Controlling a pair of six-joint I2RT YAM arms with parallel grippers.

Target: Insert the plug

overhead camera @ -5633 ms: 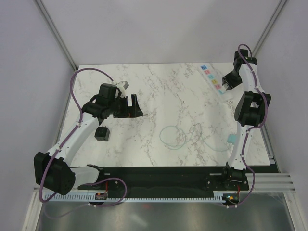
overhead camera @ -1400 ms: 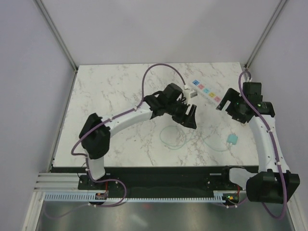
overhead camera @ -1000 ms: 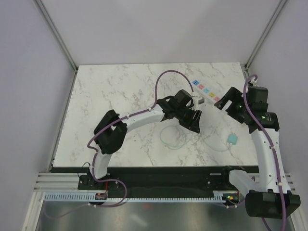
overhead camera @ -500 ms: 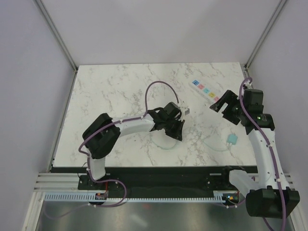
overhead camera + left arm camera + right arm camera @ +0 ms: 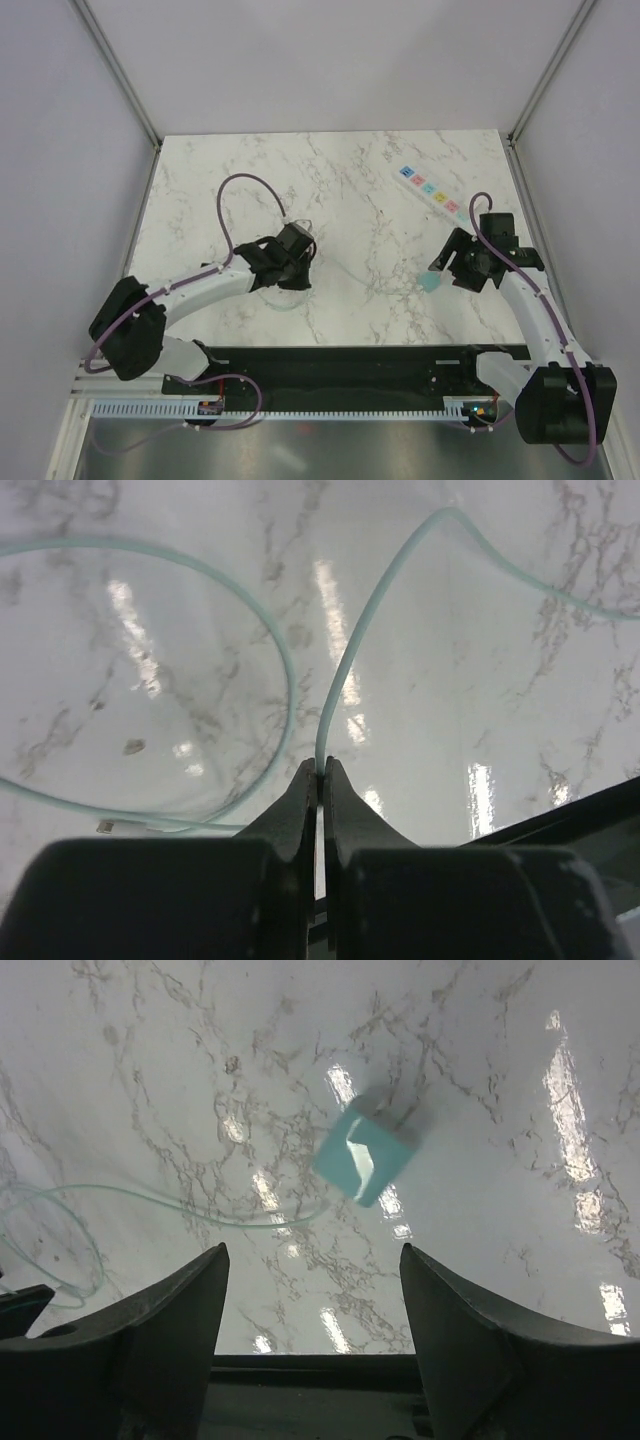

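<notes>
Pale-green cable [image 5: 350,650] in left hand [image 5: 320,768] — teal block [image 5: 362,1160] under right hand [image 5: 310,1252].

The plug [image 5: 362,1160] is a small teal cube with a pale mark on its upper face. It lies turned cornerwise on the marble surface [image 5: 350,190], near the front right. A thin pale-green cable [image 5: 200,1210] trails from it toward the left.
</notes>
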